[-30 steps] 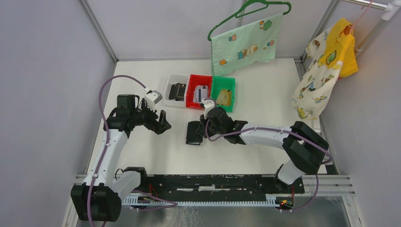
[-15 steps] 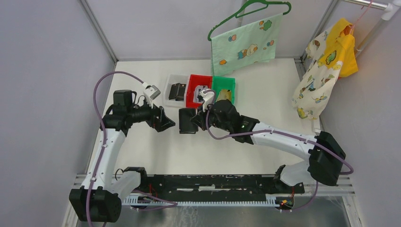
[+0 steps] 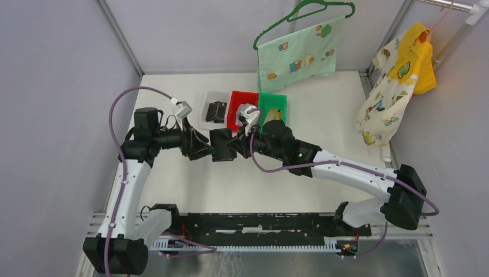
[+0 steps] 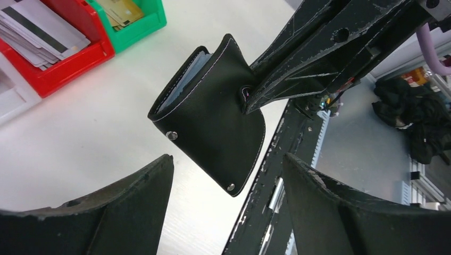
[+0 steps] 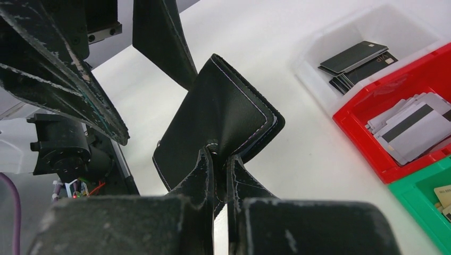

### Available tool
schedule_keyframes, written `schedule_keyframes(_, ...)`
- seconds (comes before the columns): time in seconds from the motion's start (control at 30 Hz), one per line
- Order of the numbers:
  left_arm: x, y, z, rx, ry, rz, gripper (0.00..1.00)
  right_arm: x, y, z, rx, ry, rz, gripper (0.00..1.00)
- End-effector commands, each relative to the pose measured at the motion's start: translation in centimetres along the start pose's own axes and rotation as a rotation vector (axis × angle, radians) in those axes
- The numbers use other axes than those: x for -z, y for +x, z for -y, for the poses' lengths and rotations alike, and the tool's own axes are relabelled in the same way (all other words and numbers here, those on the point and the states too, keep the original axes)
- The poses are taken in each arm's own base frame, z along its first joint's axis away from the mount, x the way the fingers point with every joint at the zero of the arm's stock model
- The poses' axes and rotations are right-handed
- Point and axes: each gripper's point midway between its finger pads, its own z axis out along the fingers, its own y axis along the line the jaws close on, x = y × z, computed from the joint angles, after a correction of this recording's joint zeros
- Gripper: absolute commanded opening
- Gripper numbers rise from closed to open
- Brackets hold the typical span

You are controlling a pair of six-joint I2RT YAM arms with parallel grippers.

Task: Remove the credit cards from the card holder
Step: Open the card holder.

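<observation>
Desk: Where's the card holder (image 3: 222, 145)?
Operator: Above the table (image 3: 323, 115), between my left gripper (image 3: 205, 149) on its left and right gripper (image 3: 237, 144) on its right.
Desk: And the credit cards (image 5: 409, 130)?
Operator: In the three bins (image 3: 244, 93), side by side behind it.

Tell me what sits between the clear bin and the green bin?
A red bin holding whitish cards sits between the clear bin and the green bin, side by side in the top view.

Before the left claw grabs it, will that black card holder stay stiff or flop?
Probably floppy: the card holder curves where the right claw pinches one flap. Likely light, since that pinch alone holds it up.
</observation>
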Motion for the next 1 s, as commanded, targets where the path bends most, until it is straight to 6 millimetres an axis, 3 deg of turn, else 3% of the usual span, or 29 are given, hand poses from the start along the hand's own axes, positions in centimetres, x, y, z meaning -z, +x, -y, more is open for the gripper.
schedule_keyframes(0.0, 0.4, -1.6, 2.2, 0.025, 0.071, 0.033, 0.79, 1.5, -7.0, -2.8, 0.002, -0.090, 0.195, 0.00)
schedule_keyframes(0.23, 0.5, -1.7, 2.8, 0.070, 0.093, 0.033, 0.70, 1.9, -8.1, -4.1, 0.000, -0.105, 0.246, 0.00)
schedule_keyframes(0.5, 0.4, -1.5, 2.7, 0.107, 0.091, 0.028, 0.34, 2.3, -8.9, -4.5, -0.015, -0.078, 0.285, 0.02)
schedule_keyframes(0.53, 0.4, -1.5, 2.7, 0.104, 0.090, 0.028, 0.28, 2.3, -8.9, -4.5, -0.016, -0.077, 0.286, 0.07)
schedule_keyframes(0.6, 0.5, -1.6, 2.8, 0.100, 0.088, 0.031, 0.14, 2.3, -8.8, -4.4, -0.018, -0.068, 0.282, 0.26)
schedule_keyframes(0.67, 0.6, -1.7, 3.0, 0.091, 0.089, 0.035, 0.03, 2.4, -8.7, -4.0, -0.022, -0.044, 0.279, 0.60)
schedule_keyframes(0.73, 0.7, -1.9, 3.3, 0.075, 0.094, 0.041, 0.02, 2.5, -8.7, -3.3, -0.016, -0.016, 0.256, 0.78)
schedule_keyframes(0.8, 0.9, -2.1, 3.8, 0.047, 0.107, 0.049, 0.02, 2.6, -8.9, -3.0, -0.003, -0.029, 0.231, 0.84)
schedule_keyframes(0.97, 1.4, -2.4, 5.2, -0.008, 0.151, 0.052, 0.02, 2.9, -9.5, -2.1, 0.024, -0.105, 0.172, 0.86)
